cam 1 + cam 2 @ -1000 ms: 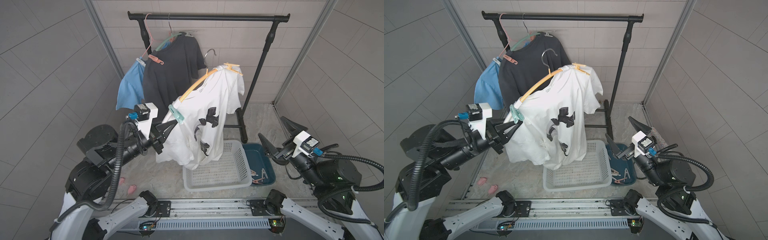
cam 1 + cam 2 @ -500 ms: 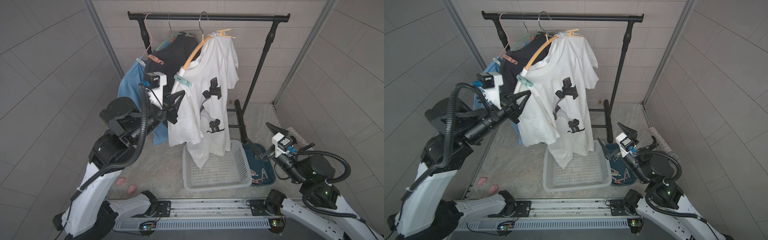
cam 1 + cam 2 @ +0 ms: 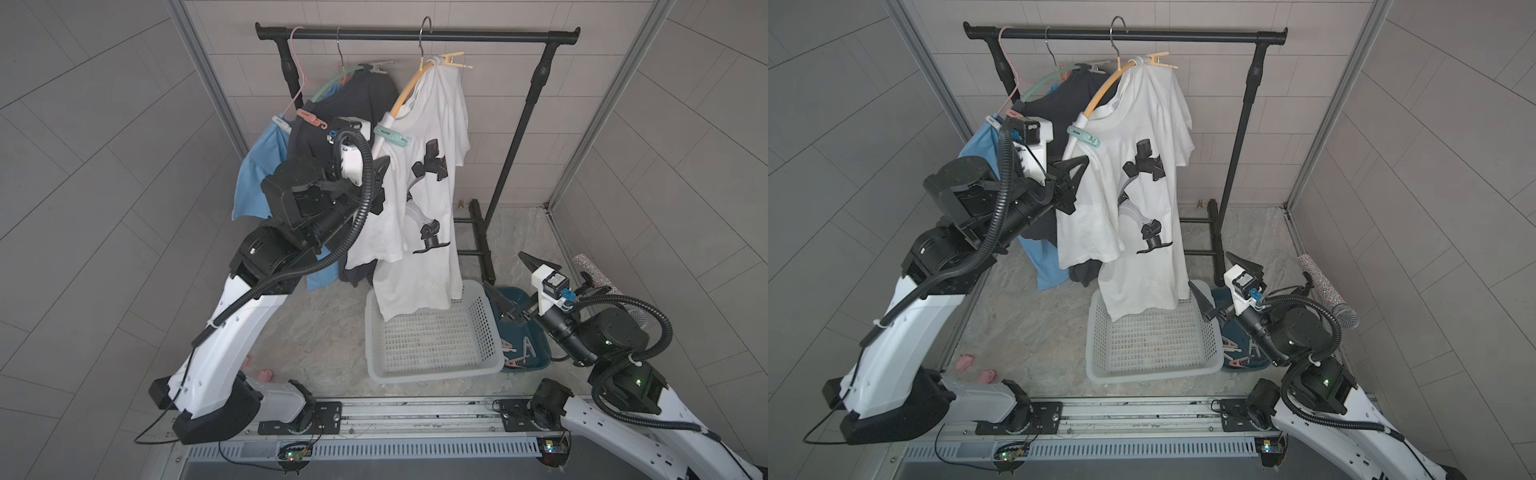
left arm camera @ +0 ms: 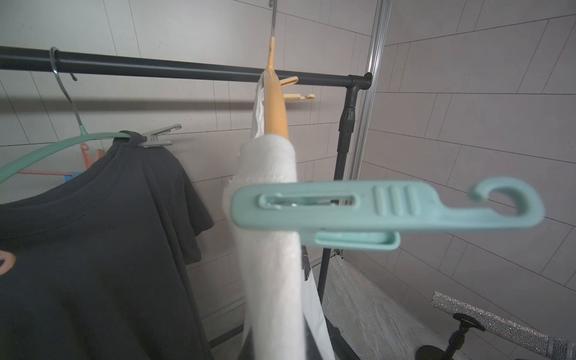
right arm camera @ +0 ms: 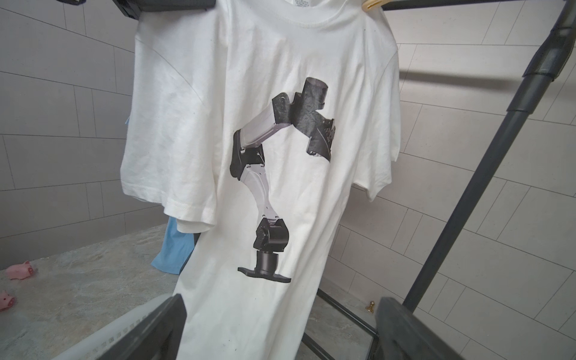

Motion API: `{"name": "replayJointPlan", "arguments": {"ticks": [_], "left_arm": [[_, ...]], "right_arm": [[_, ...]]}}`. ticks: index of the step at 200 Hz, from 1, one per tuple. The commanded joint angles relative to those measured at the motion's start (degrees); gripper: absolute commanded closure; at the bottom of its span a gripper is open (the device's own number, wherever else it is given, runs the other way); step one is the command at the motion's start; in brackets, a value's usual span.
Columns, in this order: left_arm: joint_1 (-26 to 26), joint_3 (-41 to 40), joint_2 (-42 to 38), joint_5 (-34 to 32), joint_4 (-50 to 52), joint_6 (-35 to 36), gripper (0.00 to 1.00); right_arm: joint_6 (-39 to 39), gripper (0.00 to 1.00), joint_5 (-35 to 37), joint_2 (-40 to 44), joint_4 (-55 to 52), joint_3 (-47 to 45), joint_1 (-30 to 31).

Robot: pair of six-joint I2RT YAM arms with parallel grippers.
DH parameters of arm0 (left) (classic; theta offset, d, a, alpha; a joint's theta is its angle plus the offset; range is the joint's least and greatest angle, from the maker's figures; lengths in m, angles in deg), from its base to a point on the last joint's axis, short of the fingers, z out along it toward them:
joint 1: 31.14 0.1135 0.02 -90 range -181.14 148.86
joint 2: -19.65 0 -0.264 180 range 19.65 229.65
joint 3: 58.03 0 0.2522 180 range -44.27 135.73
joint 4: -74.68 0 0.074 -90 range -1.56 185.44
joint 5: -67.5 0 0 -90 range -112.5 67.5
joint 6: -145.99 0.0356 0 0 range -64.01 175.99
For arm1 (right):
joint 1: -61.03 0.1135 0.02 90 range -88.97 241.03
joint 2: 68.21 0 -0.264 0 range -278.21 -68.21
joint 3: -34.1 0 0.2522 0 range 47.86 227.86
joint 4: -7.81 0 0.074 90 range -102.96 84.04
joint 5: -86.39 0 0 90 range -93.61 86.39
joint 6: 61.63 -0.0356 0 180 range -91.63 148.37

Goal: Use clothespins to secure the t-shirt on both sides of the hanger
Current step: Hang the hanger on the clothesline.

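Observation:
The white t-shirt point(image 3: 432, 174) with a robot-arm print hangs on an orange hanger point(image 3: 409, 89) whose hook is not yet over the black rail point(image 3: 478, 35). A mint clothespin point(image 3: 392, 137) point(image 4: 367, 212) clamps the near shoulder, and a pale yellow clothespin point(image 3: 453, 60) point(image 4: 293, 92) clamps the far one. My left gripper point(image 3: 1079, 164) is shut on the shirt-covered near end of the hanger, just below the mint pin; its jaw tips show at the bottom edge of the left wrist view. My right gripper point(image 3: 508, 272) point(image 5: 280, 330) stands wide open low on the right, facing the shirt's hem and holding nothing. Spare clothespins point(image 3: 519, 357) lie in a teal tray point(image 3: 538, 363).
A white perforated basket point(image 3: 432, 372) sits on the floor under the shirt. On the rail hang a black shirt point(image 3: 353, 104) on a green hanger and a blue garment point(image 3: 253, 174). The rack's post point(image 3: 515, 137), two pink toys point(image 3: 965, 361) and a glittery microphone point(image 3: 1327, 293) stand nearby.
My left arm has lifted the hanger and white t-shirt from low in front up to the rail, where the hook is not yet resting. My right arm has shifted a little and stayed open.

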Motion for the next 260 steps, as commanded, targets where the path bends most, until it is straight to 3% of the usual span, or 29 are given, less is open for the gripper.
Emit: {"name": "replayJointPlan", "arguments": {"ticks": [1, 34, 136, 192, 260], "left_arm": [[0.2, 4.3, 0.7, -2.1, -7.2, 1.5, 1.0], [0.6, 7.4, 5.0, -4.1, -6.5, 0.9, 1.0], [3.3, 20.0, 16.6, -1.5, -5.8, -2.4, 1.0], [5.5, 22.9, 20.4, -1.3, -5.8, -4.7, 1.0], [7.6, 25.1, 25.0, -0.1, -5.5, -6.6, 1.0]], "right_arm": [[-3.4, 0.0, -0.7, 0.2, 1.0, -0.9, -0.1], [-4.5, 0.0, -2.2, 0.3, 1.3, -2.0, -0.1], [-9.8, 0.01, -1.3, -3.1, 2.9, -3.9, -0.1], [-15.1, 0.0, 0.9, -10.0, 4.5, -5.2, -0.1], [-19.0, 0.0, -4.3, -21.5, 10.8, -5.8, 0.0]]}}
